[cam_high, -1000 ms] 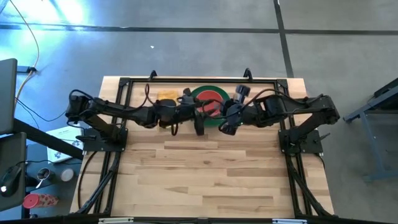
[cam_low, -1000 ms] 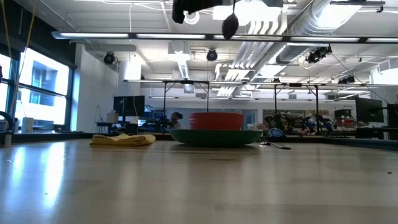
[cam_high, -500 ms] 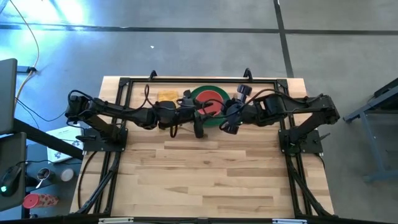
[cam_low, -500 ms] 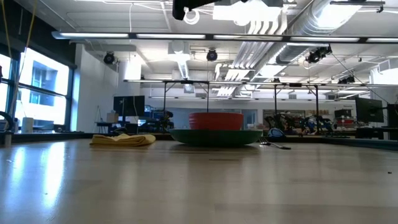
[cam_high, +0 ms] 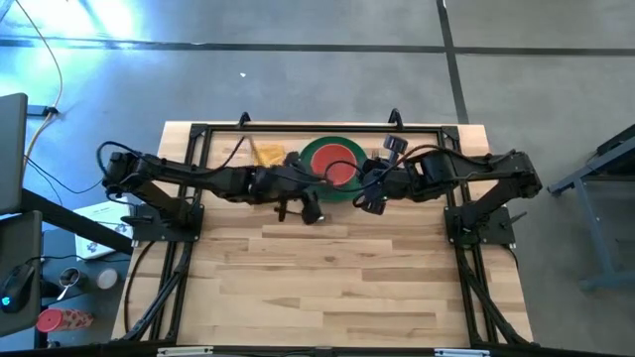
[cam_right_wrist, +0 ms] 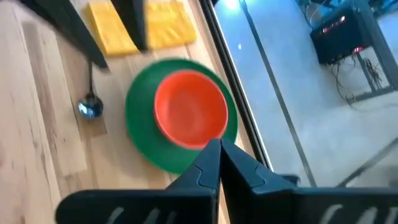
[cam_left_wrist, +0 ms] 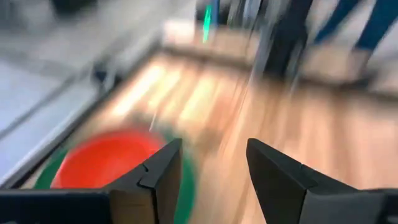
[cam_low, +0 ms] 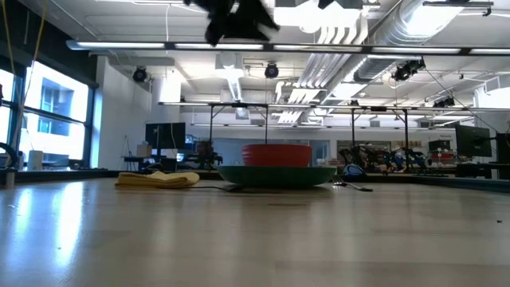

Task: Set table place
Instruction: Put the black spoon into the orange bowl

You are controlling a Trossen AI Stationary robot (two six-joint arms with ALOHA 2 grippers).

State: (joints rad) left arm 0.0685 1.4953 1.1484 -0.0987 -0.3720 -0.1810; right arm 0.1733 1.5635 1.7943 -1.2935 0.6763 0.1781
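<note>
1. The left gripper (cam_high: pixel 310 211) has dipped and turned near the plate (cam_high: pixel 332 160) since a second ago; its jaws are spread and empty.
2. That suggests the setting at the worktop's (cam_high: pixel 327 278) far edge is nearly done.
3. The spoon (cam_right_wrist: pixel 91 93) lies in front of the plate, long axis left to right, head rightmost.
4. The bowl (cam_high: pixel 340 172) sits on the plate.
5. The right gripper (cam_high: pixel 373 202) hovers beside it, jaws pressed together.
</note>
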